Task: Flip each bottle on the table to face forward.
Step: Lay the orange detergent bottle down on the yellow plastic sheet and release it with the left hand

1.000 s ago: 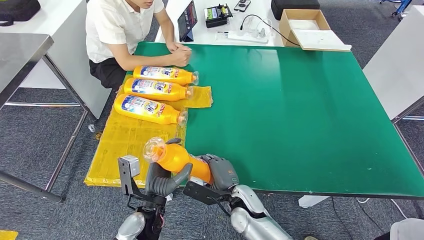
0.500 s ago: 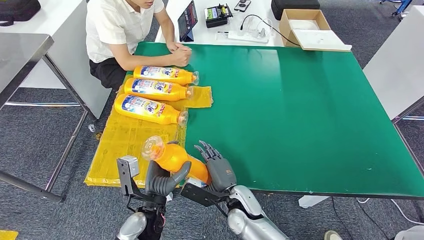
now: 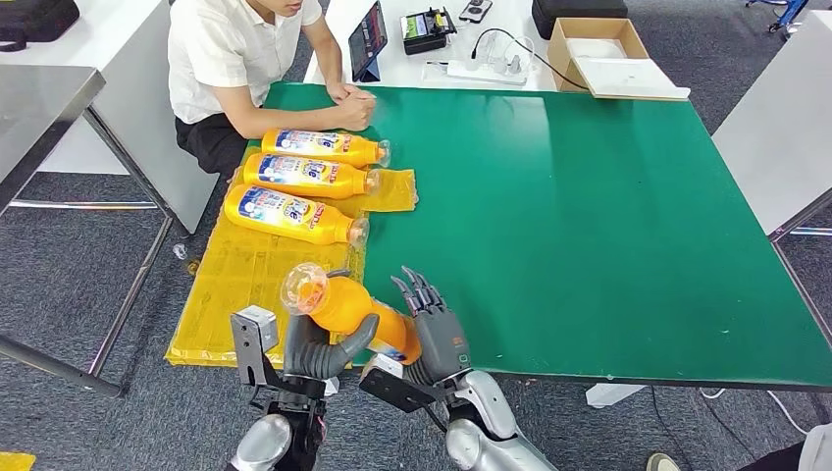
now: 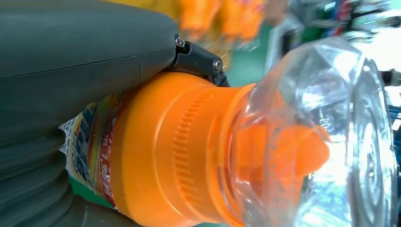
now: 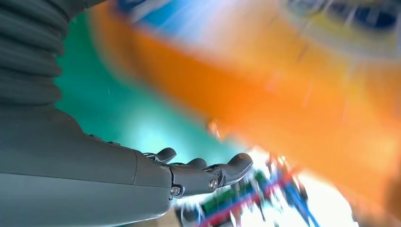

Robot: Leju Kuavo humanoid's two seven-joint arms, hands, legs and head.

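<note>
Orange plastic fills the left hand (image 3: 319, 345): its fingers are wrapped around the body of the held bottle (image 3: 351, 312), which hangs above the near edge of the green table (image 3: 589, 216) at about 7 o'clock of the tabletop, its clear domed cap (image 3: 302, 290) tilted up and toward 10 o'clock. In the left wrist view the same bottle (image 4: 189, 151) shows a ribbed orange collar under the transparent cap (image 4: 321, 137), and a strip of label with red and dark characters peeks out beside the grey thumb; the print is too skewed to read. The right hand (image 3: 434, 324) is open, fingers straight and spread, standing just beside the bottle's base end at its 3 o'clock; whether the palm touches it cannot be told. The right wrist view is blurred, with outstretched fingertips (image 5: 236, 165) and a smear of orange and blue label. Three more bottles (image 3: 312, 175) lie side by side on a yellow sheet (image 3: 245, 285) at the table's 9 o'clock edge, caps toward 3 o'clock, blue-and-white labels facing up, the lettering too small to read. A person (image 3: 235, 59) in a white shirt sits at 11 o'clock, hands clasped on the table.
</note>
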